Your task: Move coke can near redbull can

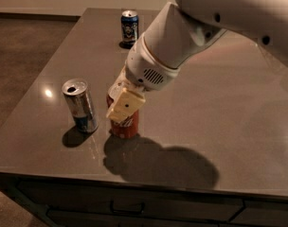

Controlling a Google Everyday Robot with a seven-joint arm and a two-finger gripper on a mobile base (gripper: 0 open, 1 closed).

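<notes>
We see the gripper [121, 109] opening around the coke can [126, 127] near the front of the grey table [238, 126], just right of the upright redbull can [80, 106].

Jaws apparently release coke can [124, 125] beside redbull can [81, 105].

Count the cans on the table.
3. The redbull can stands front left; the coke can is just right of it, being released by the gripper; a dark blue can stands near the far edge. The arm could hide more.
</notes>
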